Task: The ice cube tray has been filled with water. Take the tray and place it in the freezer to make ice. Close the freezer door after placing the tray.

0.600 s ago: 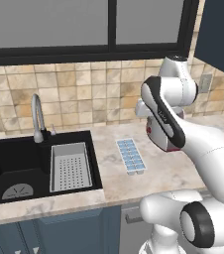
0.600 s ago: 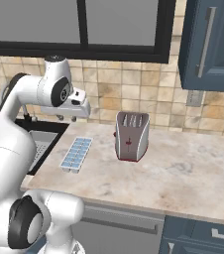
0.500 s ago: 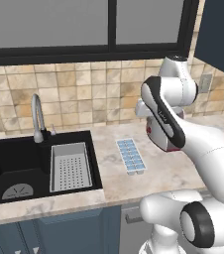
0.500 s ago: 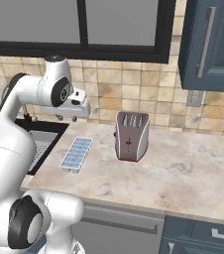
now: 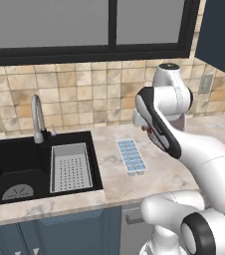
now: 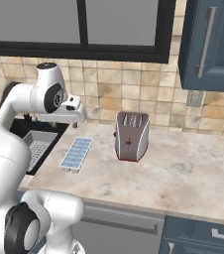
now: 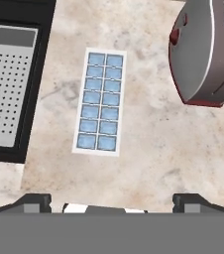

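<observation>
The ice cube tray [image 5: 131, 156] [image 6: 76, 154] [image 7: 100, 101] lies flat on the marble counter, right of the sink. It is long, white and narrow, and its two rows of cells hold pale blue water [image 7: 109, 113]. My gripper [image 6: 75, 123] [image 7: 113, 201] hangs well above the counter, pointing down, with the tray below and a little ahead of it in the hand view. Its fingertips stand wide apart and open, with nothing between them. The freezer and the freezer door are out of view.
A grey and red toaster [image 6: 131, 136] [image 7: 208, 54] stands right of the tray. A black sink [image 5: 15, 169] with a faucet [image 5: 36, 119] holds a grey perforated basket [image 5: 70, 167] [image 7: 5, 94] on the left. Dark blue cabinets [image 6: 208, 44] hang at the upper right.
</observation>
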